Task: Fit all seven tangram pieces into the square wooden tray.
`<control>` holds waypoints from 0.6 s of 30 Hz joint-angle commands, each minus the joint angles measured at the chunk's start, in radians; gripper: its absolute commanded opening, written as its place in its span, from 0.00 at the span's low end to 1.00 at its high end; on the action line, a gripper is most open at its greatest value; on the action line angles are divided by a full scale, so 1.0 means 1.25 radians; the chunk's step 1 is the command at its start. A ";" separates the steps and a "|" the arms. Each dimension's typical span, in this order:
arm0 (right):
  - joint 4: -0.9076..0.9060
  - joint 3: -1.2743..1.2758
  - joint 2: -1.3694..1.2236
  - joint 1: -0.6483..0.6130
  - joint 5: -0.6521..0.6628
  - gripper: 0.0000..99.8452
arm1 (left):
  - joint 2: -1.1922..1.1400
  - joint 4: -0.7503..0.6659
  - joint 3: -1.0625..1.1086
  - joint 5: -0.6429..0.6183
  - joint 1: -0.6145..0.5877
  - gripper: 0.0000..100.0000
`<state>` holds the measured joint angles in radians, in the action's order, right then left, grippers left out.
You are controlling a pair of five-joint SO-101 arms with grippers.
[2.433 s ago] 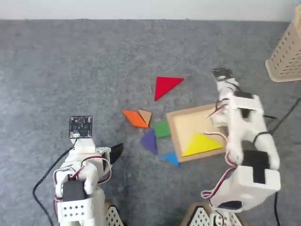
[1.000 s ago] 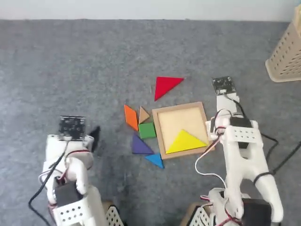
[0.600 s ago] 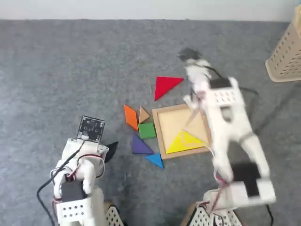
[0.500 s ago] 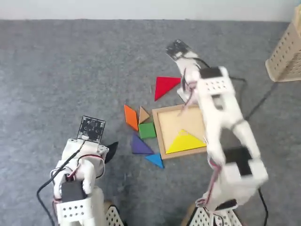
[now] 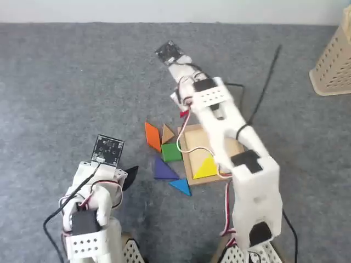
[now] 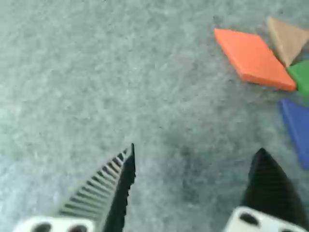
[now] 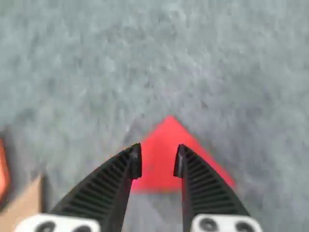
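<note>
The square wooden tray (image 5: 189,155) lies at mid-table with the yellow triangle (image 5: 207,167) in it, and my right arm crosses over most of it. My right gripper (image 5: 181,107) (image 7: 155,162) is low over the red triangle (image 7: 166,145), open by a narrow gap; just a red tip (image 5: 184,114) peeks out from under it in the high view. Left of the tray lie the orange parallelogram (image 5: 152,137) (image 6: 253,58), tan triangle (image 5: 167,133), green square (image 5: 171,152), purple triangle (image 5: 163,170) and blue triangle (image 5: 181,187). My left gripper (image 5: 130,176) (image 6: 193,174) is open over bare carpet, short of the pieces.
Grey carpet covers the whole table. A perforated beige basket (image 5: 334,60) stands at the far right edge. A black cable (image 5: 263,87) runs behind the right arm. Wide free carpet lies to the left and at the back.
My right arm has swung left from beside the tray, across it, and come down over the red triangle. Earlier the tray slid left and squared up. The left arm barely moved lately.
</note>
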<state>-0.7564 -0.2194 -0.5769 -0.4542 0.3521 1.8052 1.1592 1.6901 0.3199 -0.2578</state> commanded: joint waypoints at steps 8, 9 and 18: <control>0.067 -0.093 -0.117 0.039 -0.043 0.12 | 0.012 0.005 -0.004 0.006 0.001 0.35; 0.031 -0.107 -0.117 0.046 -0.043 0.12 | 0.012 0.005 -0.004 0.006 0.001 0.35; -0.298 -0.206 -0.116 0.144 -0.044 0.12 | 0.012 0.005 -0.004 0.006 0.000 0.35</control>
<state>-1.0065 -0.4189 -0.7350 -0.3314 0.3122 1.8052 1.1592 1.6901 0.3199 -0.2578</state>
